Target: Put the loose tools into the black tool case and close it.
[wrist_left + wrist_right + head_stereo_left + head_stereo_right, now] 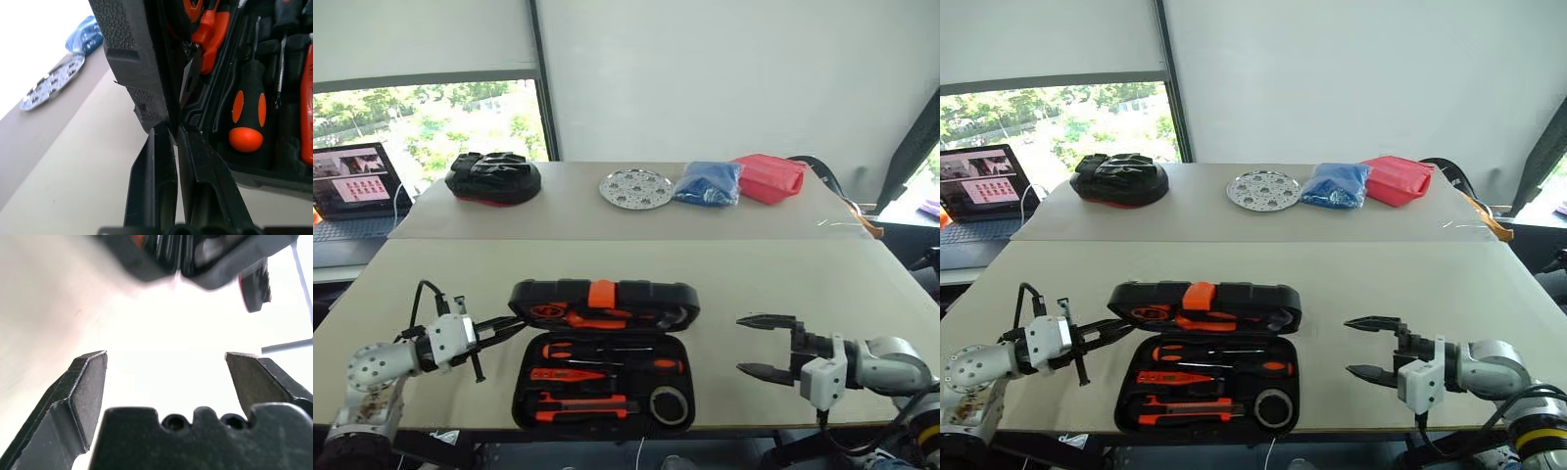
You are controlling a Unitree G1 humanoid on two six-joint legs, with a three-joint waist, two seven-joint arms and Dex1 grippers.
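The black tool case (603, 354) lies open on the near table (783, 274) between my pincers. My left gripper (514, 328), closed, pinches the left edge of the case's lid. My right gripper (756, 345) gapes wide and empty, apart from the case's right side. Inside lie screwdrivers (612, 364), a utility knife (582, 407) and a grey roll (669, 403); pliers (573, 315) sit in the half-raised lid.

**Right wrist: open claw facing case**

Right claw (165, 382) spread wide, two black fingers (83, 387) well apart, nothing between them. Pale table (44, 308) beyond. Black case (205, 264) blurred further out, clear of the fingertips, orange bits inside. Another dark object beside it, can't tell what. Thin grey rod (288, 346) near one finger.
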